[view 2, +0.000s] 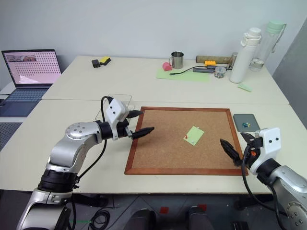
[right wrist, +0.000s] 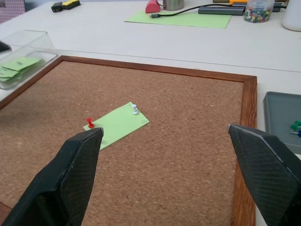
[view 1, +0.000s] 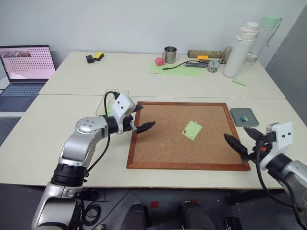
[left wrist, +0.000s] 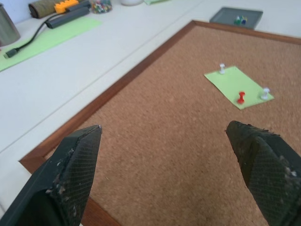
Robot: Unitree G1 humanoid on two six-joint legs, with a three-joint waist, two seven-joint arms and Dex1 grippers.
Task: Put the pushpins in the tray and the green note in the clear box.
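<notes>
Lying on: the cork board (view 1: 187,136) holds the green note (view 1: 192,130), a little right of its middle, flat and turned at an angle.
Pins in note: one red pin (left wrist: 241,97) and two white pins (left wrist: 222,68) stand in the paper, the red one near an edge, the white ones at opposite ends.
Tray: the grey tray (view 1: 244,117) sits on the table just off the board's right edge, near its far corner; a few small pins (view 2: 245,124) lie inside, green and blue as far as I can make out.
Clear box: the box (right wrist: 23,56) stands on the table beside the board's far left corner, with green notes already in it.
Left gripper (view 1: 140,118): fingers spread wide, nothing between them, hovering over the board's left edge and aimed across the cork toward the note.
Right gripper (view 1: 242,139): fingers spread wide, empty, poised at the board's near right corner, close to the tray.
</notes>
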